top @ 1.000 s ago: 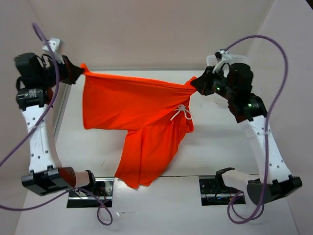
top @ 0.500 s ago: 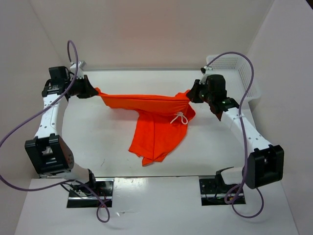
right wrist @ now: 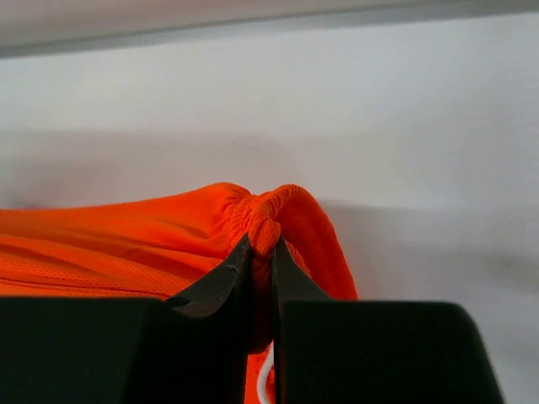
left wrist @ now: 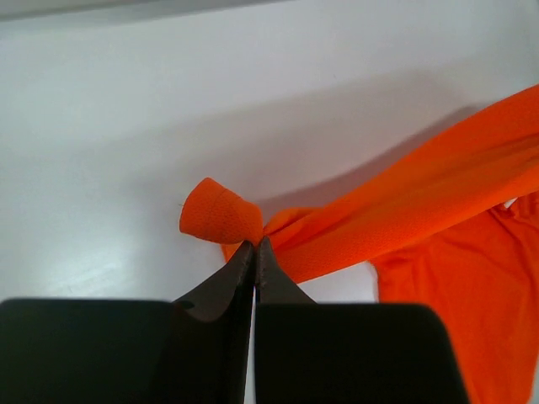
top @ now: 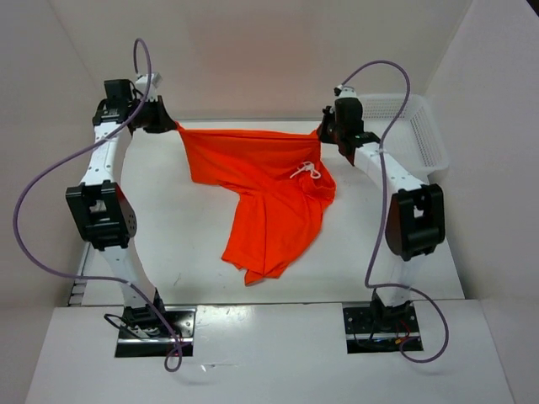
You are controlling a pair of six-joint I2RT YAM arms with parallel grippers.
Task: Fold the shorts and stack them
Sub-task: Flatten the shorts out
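The bright orange shorts (top: 257,181) are stretched above the far part of the table, one leg trailing toward the near side. My left gripper (top: 175,126) is shut on the shorts' far left corner, seen pinched in the left wrist view (left wrist: 254,242). My right gripper (top: 321,133) is shut on the gathered waistband at the far right, seen in the right wrist view (right wrist: 263,240). The white drawstring (top: 306,172) lies on the fabric near the right gripper.
A white mesh basket (top: 417,126) stands at the far right against the wall. White walls close in the table at the back and both sides. Both arms reach far out over the table (top: 185,244).
Both grippers have moved toward the far wall with the shorts. The fabric has gone from hanging high to lying only partly on the table.
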